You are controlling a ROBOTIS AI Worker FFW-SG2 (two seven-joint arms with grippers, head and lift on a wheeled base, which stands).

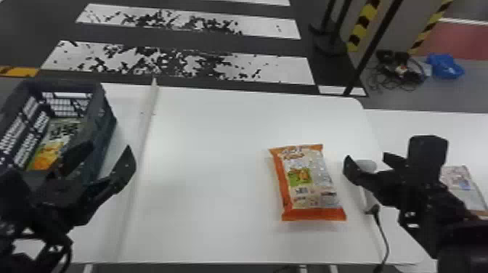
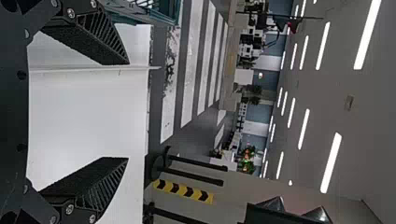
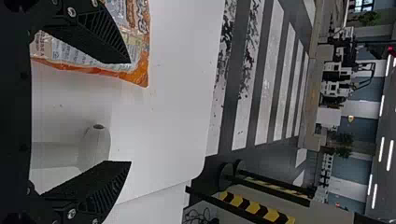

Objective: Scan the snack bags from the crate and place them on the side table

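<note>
An orange-edged snack bag [image 1: 306, 183] lay on the white surface [image 1: 214, 156] between the left tool [image 1: 107, 149] and right tool [image 1: 368, 162], both with fingers apart. A low sweep toward it risked knocking the white scanner [image 3: 97, 147] or snagging its cable [image 1: 384, 236].

Ceiling strips [image 2: 330, 162] shine brightly, soft glare on the table [image 1: 218, 145].

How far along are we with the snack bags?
One bag already lies on the side table, so that one looks finished. Nothing is held: left claw and right claw are open. Left: the orange bag on the middle table, scanned or not I can't tell, and at least one in the crate.
</note>
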